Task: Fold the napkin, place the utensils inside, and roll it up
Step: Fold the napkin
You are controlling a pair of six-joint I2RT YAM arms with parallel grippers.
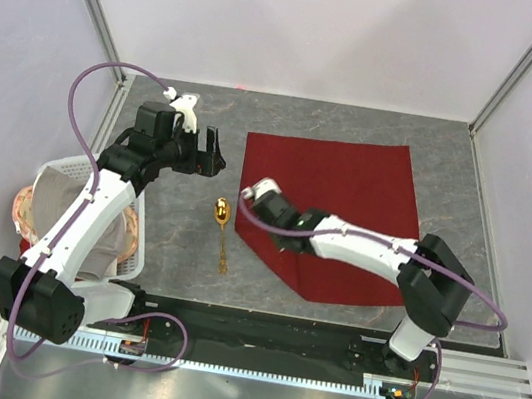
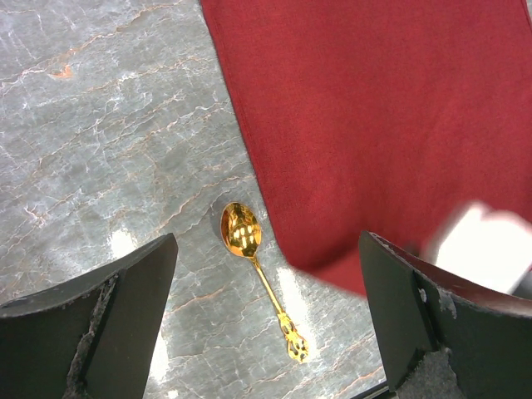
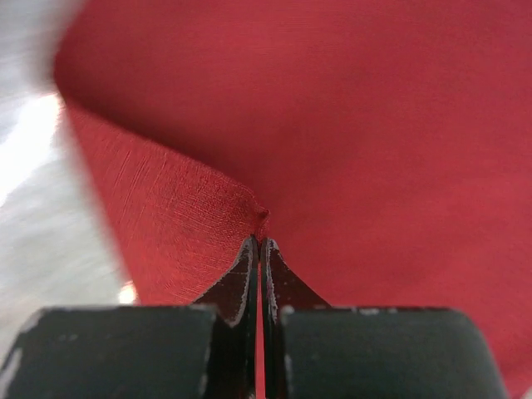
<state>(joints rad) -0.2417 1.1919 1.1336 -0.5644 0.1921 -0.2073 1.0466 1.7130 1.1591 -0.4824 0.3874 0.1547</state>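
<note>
The dark red napkin [image 1: 341,206] lies spread on the grey table, its left corner lifted. My right gripper [image 1: 251,195] is shut on that corner; in the right wrist view the jaws [image 3: 259,241] pinch a fold of the napkin [image 3: 349,133]. The gold spoon [image 1: 222,228] lies on the table left of the napkin, bowl to the far side. My left gripper [image 1: 211,150] is open and empty, hovering above the table beyond the spoon. In the left wrist view the spoon [image 2: 258,278] lies between the open fingers, beside the napkin [image 2: 374,108].
A white basket [image 1: 132,249] holding a grey-beige cloth [image 1: 63,203] stands at the left edge. A black rail [image 1: 255,334] runs along the near edge. Frame posts stand at the far corners.
</note>
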